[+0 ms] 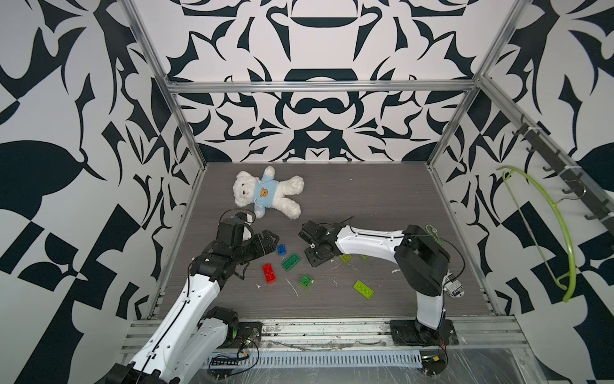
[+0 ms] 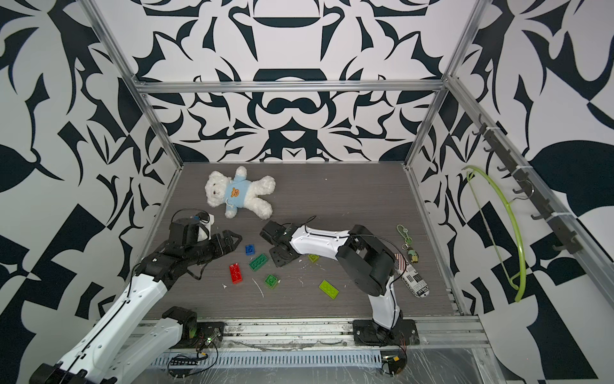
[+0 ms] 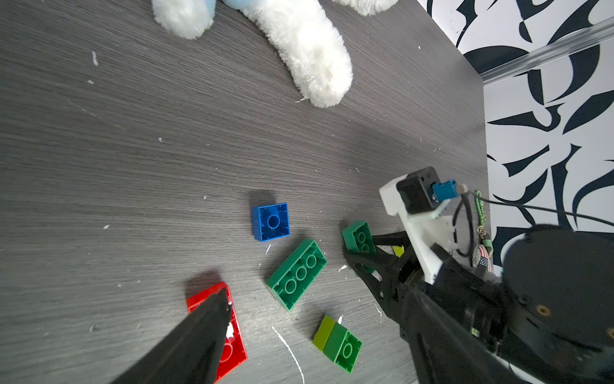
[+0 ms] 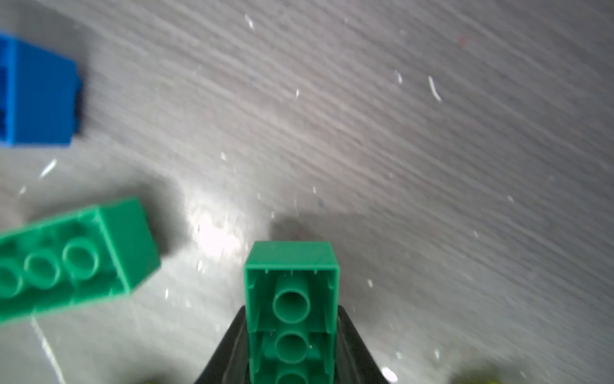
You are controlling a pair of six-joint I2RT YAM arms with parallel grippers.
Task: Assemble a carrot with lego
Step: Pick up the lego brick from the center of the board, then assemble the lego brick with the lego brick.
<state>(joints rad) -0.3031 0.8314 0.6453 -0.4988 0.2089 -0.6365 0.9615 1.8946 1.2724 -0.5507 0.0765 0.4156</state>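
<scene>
The lego lies as loose bricks on the grey table; no carrot is in view. My right gripper (image 4: 292, 352) is shut on a dark green oblong brick (image 4: 292, 299), held low over the table with its hollow underside facing the camera. In the left wrist view the same brick (image 3: 357, 234) sticks out of the right gripper. My left gripper (image 1: 270, 242) stands open, with one finger (image 3: 206, 325) above the red brick (image 1: 269, 273). Nearby lie a blue square brick (image 1: 281, 249), a second dark green oblong brick (image 1: 291, 262) and a green square joined to a lime piece (image 3: 337, 342).
A lime oblong brick (image 1: 363, 290) lies toward the front right, and smaller lime bricks (image 1: 345, 257) sit under the right arm. A white teddy bear (image 1: 265, 194) lies at the back. A keychain (image 2: 407, 244) and a striped trinket (image 2: 413, 281) lie at the right.
</scene>
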